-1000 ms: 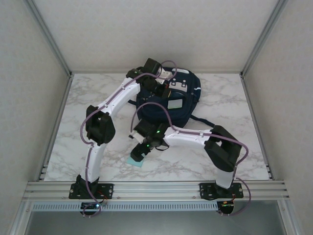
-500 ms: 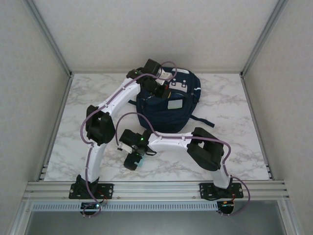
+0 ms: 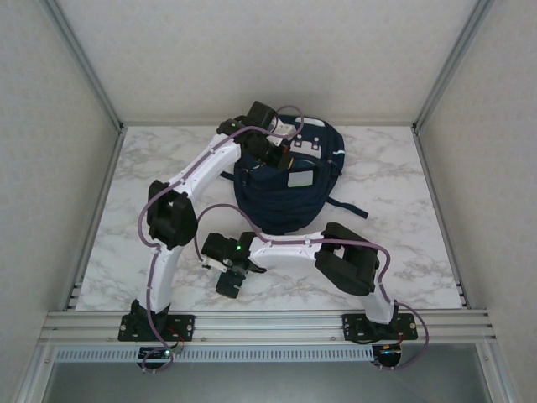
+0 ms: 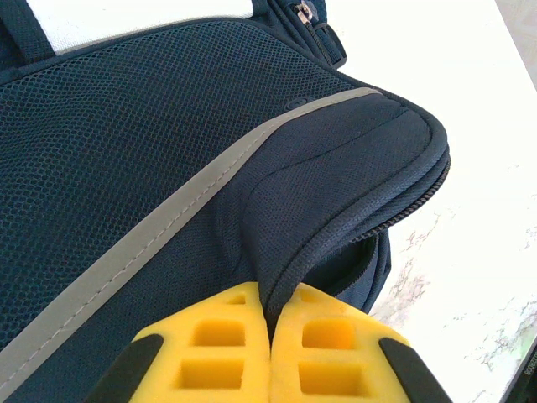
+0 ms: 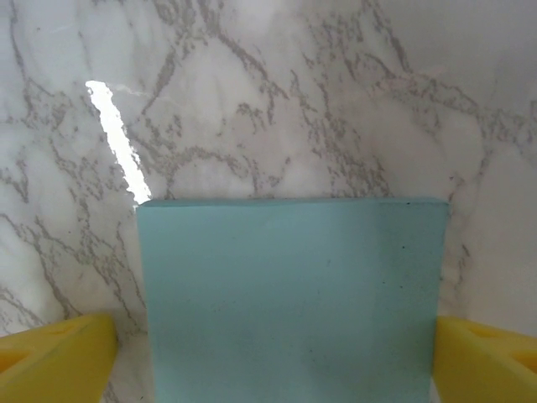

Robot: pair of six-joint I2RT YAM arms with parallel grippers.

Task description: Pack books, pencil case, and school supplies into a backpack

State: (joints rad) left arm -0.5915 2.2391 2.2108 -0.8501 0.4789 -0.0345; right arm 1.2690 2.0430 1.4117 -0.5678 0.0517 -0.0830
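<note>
A: At far end of the surface (image 3: 394, 193), we've got L end effector (image 4: 270, 336) clamped shut on a fold of backpack (image 4: 151, 151) fabric.
B: Near front edge, R end effector (image 3: 228, 283) is spread wide, straddling light-blue pad (image 5: 289, 294) lying flat, w/o closing on it.

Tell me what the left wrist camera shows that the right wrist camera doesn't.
Left wrist: the navy blue fabric backpack with a grey stripe, a fold of it pinched between the left arm's yellow jaws, which are shut. Right wrist: the small flat light-blue square pad, lying flat between the right arm's yellow jaws, which stand open. Both: the white marble tabletop and yellow jaws at the bottom edge.
</note>
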